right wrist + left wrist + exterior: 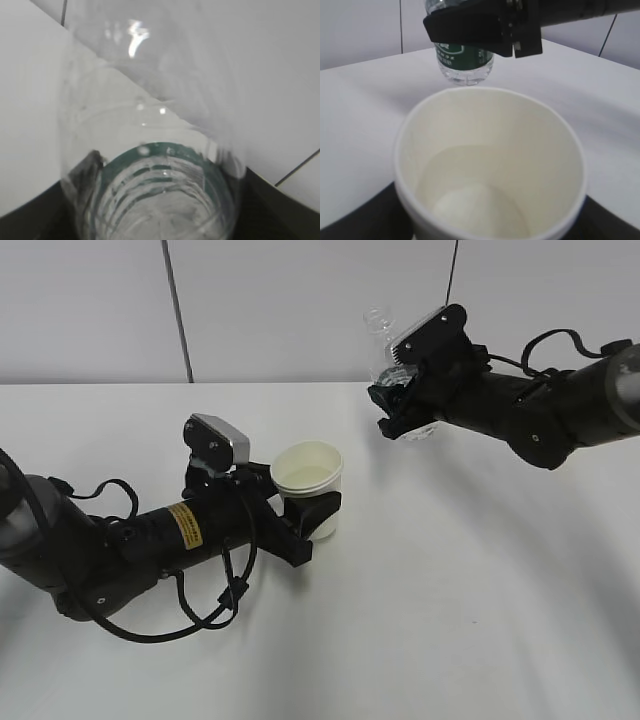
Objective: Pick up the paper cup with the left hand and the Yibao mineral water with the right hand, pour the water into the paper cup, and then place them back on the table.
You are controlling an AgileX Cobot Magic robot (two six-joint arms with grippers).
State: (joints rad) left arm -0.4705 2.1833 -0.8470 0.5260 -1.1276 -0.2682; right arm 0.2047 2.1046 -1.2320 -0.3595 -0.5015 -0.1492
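- Your left black arm with the yellow sticker lies low over the white table, reaching right; its gripper is clamped around the cream-white paper cup, upright, near centre.
- Your right black arm reaches left, raised at the far right; its gripper grips the clear green-labelled bottle tilted, its mouth leaning left, above the table.

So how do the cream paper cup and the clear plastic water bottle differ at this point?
The cream-white paper cup is opaque and wide-mouthed; the clear plastic bottle with the green label is see-through and narrow-necked. The cup sits low by the white table, clamped by the left gripper; the bottle is lifted well above the table in the right gripper. The cup stands roughly upright, the bottle is tilted with its mouth leaning left, each held by its own arm.
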